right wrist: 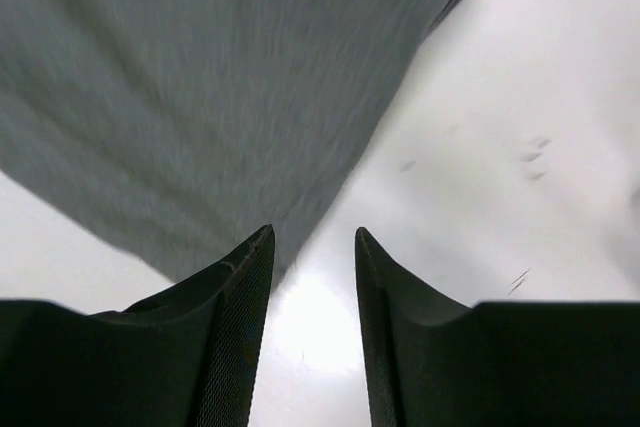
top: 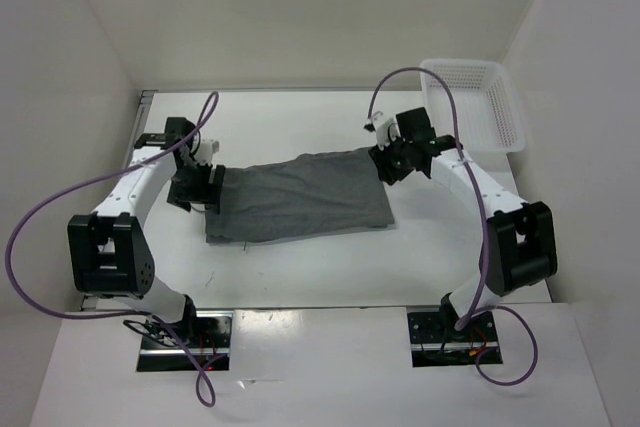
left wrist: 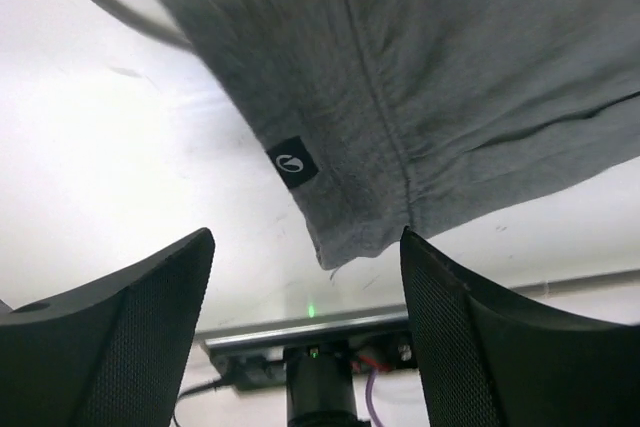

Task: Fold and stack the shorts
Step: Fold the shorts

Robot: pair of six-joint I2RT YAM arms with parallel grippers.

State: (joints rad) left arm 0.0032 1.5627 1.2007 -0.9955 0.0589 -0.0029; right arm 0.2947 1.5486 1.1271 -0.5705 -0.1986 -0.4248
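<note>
Shorts (top: pixel 300 199) lying flat, looking folded, well left of the basket (top: pixel 462 63), left gripper (top: pixel 200 190) hovering at the edge farthest from the basket, jaws wide apart and empty, right gripper (top: pixel 386 167) hovering at the basket-side edge, jaws partly apart and empty; best be lifting both straight up, not snagging the fold.

1 pair grey shorts (top: pixel 300 197), folded flat on white bench (top: pixel 300 272). 1 left gripper (top: pixel 197 190) at the shorts' left edge. 1 right gripper (top: pixel 390 162) at their upper-right corner. 1 white mesh basket (top: pixel 507 107), well right of the shorts.
</note>
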